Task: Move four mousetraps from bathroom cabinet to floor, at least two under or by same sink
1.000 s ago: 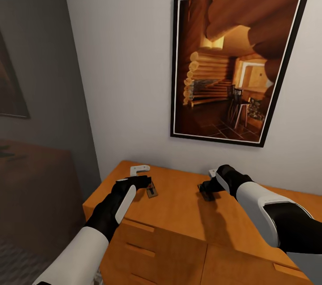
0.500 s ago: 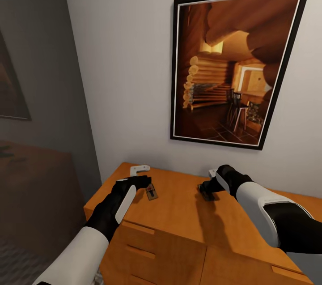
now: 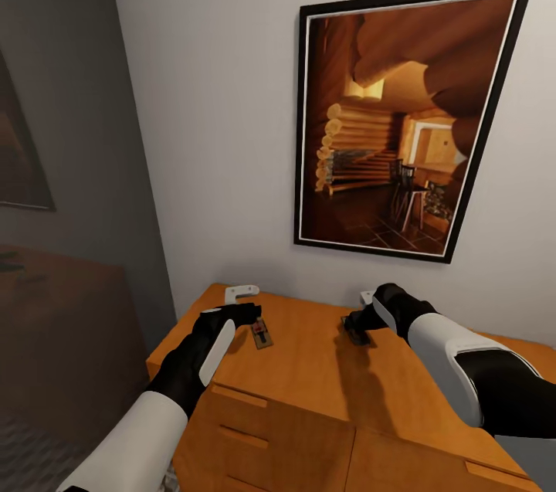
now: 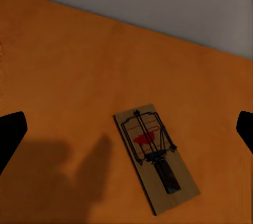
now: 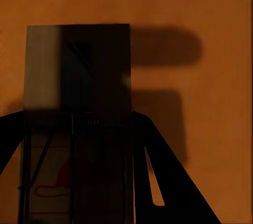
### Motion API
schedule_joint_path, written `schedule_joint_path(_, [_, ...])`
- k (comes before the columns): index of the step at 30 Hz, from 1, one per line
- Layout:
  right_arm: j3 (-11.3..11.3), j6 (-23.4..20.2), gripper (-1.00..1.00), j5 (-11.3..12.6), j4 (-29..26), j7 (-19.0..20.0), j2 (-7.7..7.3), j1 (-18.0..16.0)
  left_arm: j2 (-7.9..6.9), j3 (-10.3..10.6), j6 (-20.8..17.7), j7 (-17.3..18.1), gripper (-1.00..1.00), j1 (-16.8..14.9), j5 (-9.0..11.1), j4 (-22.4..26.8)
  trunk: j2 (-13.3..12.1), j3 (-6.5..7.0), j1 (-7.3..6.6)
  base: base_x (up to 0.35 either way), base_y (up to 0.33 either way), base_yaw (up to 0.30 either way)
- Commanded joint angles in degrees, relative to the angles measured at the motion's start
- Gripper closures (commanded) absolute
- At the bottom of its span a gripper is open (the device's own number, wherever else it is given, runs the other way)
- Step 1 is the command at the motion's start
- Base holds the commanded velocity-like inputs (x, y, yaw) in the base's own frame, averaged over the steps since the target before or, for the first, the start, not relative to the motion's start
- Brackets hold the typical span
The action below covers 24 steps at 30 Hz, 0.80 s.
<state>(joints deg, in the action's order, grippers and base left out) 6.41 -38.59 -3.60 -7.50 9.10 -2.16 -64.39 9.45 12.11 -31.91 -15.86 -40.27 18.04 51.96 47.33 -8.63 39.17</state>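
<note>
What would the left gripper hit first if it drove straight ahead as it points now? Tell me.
Probably the mousetrap lying flat on the cabinet top, between the open fingers of the left gripper; otherwise the wood beside it. Depth is unclear.

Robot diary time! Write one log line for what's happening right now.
left gripper: open, beside mousetrap | right gripper: fingers straddle second mousetrap, grip unclear | both traps on cabinet top

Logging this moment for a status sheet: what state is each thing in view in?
Left claw: open, empty, beside a mousetrap.
Left mousetrap: flat on the cabinet top, ungripped.
Right claw: straddling a mousetrap; closure unclear.
Right mousetrap: between the claw's fingers.
Cabinet: drawers closed.
Picture: hanging on the wall.
</note>
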Motion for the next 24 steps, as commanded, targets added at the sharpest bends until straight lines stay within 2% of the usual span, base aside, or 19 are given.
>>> schedule_joint_path(1, [0.4, -0.3, 1.00, -0.3, -0.4, 0.6, -0.07, 0.0, -0.03, 0.1, -0.2, -0.5, -1.00, 0.0, 0.6, 0.1, -0.3, 0.09, -0.21, 0.000, 0.000, 0.000])
schedule_joint_path(5, [0.6, -0.3, 1.00, -0.3, -4.4, 3.8, -0.26, 0.0, -0.15, 0.0, -0.2, -0.6, -1.00, -0.1, 0.6, 0.1, -2.0, 0.81, -1.09, 0.000, 0.000, 0.000])
schedule_joint_path(7, [0.7, -0.2, 1.00, -0.4, -6.9, 7.4, -0.62, 0.0, -0.34, 0.0, -0.2, -0.7, -1.00, 0.0, 0.6, 0.1, -2.8, 1.17, -1.53, 0.000, 0.000, 0.000])
schedule_joint_path(11, [0.7, 0.8, 1.00, -0.5, -8.4, 11.1, -0.84, 0.0, -0.47, -0.1, -0.2, -0.8, -1.00, 0.0, 0.6, 0.1, -4.4, 1.89, -2.41, 0.000, 0.000, 0.000])
schedule_joint_path(16, [0.8, 2.5, 1.00, -0.5, -9.1, 12.4, -0.90, 0.0, -0.55, -0.1, -0.2, -0.8, -1.00, 0.0, 0.6, 0.1, -6.4, 2.78, -3.51, 0.000, 0.000, 0.000])
schedule_joint_path(24, [0.8, 2.9, 1.00, -0.5, -11.5, 12.7, -0.92, 0.0, -0.57, -0.2, -0.2, -0.8, -1.00, 0.0, 0.6, 0.1, -9.6, 4.22, -5.26, 0.000, 0.000, 0.000])
